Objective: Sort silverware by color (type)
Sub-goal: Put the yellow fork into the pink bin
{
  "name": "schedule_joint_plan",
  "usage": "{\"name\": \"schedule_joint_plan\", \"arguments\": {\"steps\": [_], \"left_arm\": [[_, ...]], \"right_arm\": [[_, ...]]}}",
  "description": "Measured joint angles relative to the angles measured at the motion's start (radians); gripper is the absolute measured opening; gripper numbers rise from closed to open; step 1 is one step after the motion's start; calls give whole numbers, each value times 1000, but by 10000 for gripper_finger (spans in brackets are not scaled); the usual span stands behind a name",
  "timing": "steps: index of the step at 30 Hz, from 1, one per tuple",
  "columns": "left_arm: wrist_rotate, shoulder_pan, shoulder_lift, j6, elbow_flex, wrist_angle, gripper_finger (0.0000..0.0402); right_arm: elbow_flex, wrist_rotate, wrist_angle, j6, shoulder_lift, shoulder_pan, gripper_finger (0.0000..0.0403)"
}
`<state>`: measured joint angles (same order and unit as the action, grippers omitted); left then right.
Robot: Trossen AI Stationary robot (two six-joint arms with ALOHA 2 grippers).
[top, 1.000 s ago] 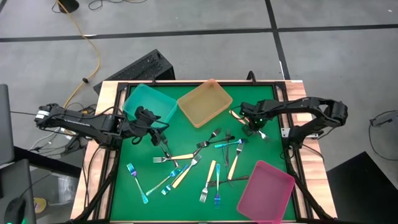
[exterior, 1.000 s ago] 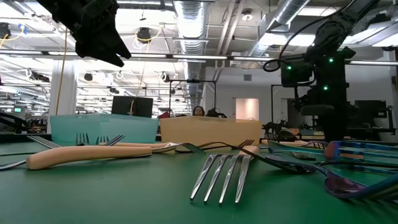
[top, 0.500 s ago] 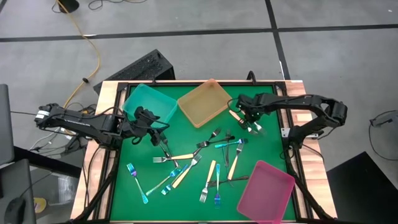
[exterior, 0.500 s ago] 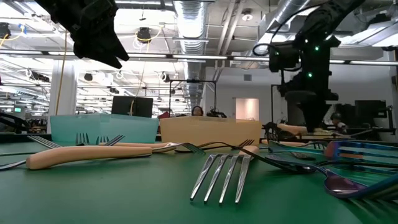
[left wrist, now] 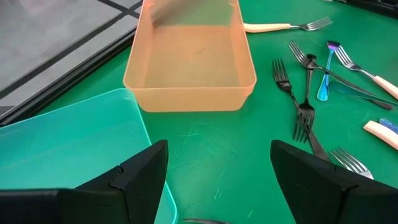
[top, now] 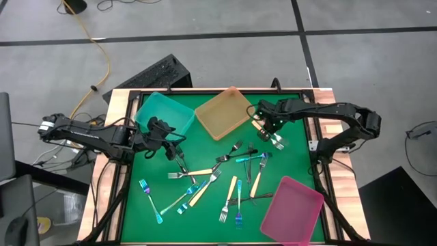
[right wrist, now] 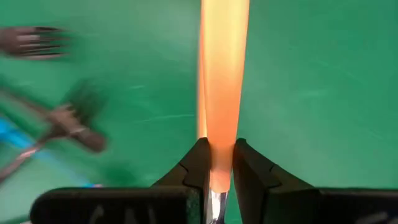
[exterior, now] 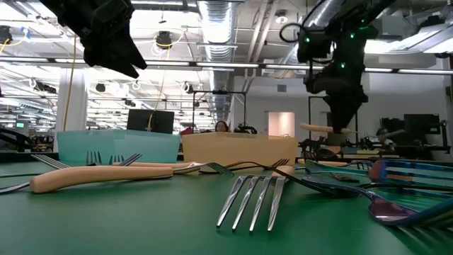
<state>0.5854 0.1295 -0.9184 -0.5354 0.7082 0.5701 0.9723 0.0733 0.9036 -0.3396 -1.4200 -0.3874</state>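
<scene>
Desk (top: pixel 205 205): green-topped, wood-edged, with a black frame

Right end effector (top: pixel 267 128): over the far right part of the desk, just beside the amber tray's near right corner. Fingers (right wrist: pixel 247 171) closed narrowly on the cream-handled fork (top: pixel 270 135); in the right wrist view the handle (right wrist: pixel 222 74) runs straight out from between them, and in the low view the fork (exterior: pixel 320 127) hangs level, clear of the desk

Left end effector (top: pixel 175 145): above the left side of the desk, just beside the teal tray, raised off the surface. Fingers (left wrist: pixel 140 174) spread wide, holding nothing

Amber rectangular plastic tray (top: pixel 240 111): far centre, set at an angle, nothing seen inside

Teal rectangular plastic tray (top: pixel 174 109): far left, close beside the amber tray; contents cannot be told from above, though fork tines (exterior: pixel 113 159) show at its front in the low view

Pink rectangular plastic tray (top: pixel 300 212): near right corner, angled

Loose silverware (top: pixel 212 179): scattered over the middle of the desk between the three trays, several pieces crossing. Includes dark grey metal forks (left wrist: pixel 305 109), iridescent blue-teal pieces (top: pixel 149 198) and cream-handled forks (top: pixel 198 171)

Dark box-like case: on the grey floor beyond the desk's far left edge
</scene>
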Motion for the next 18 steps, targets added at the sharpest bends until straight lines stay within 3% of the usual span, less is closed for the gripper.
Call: {"name": "schedule_joint_plan", "arguments": {"steps": [9,18], "left_arm": [[2,0,0,-3,0,0,267],[2,0,0,-4,0,0,267]], "right_arm": [[103,-192,-7,16,0,165,75],[239,-345,-8,42,1,431,76]]}}
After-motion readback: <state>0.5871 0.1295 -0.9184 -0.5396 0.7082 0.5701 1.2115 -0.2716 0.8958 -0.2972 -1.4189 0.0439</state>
